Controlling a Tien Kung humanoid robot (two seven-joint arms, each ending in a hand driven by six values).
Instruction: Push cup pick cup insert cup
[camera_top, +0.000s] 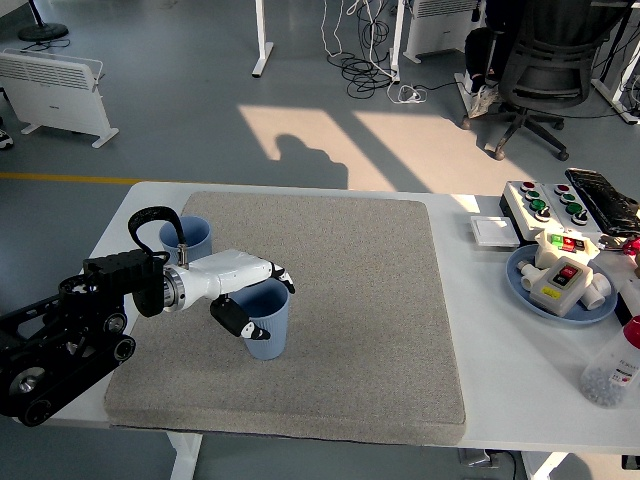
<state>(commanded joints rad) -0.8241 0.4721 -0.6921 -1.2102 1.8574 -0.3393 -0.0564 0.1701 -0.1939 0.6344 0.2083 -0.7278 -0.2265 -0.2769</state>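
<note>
The grey mat (350, 300) lies open right of the two cups (262, 318).

— Any lettering legible on the white table (520, 395)?

— None. The button box (539, 201) at two o'clock shows green and red caps but no readable marks.

— The blue dish (522, 287) at three o'clock?

— The switch unit (561, 280) in it carries a red button; any print is too small to read. The two blue cups (262, 318) are plain.
</note>
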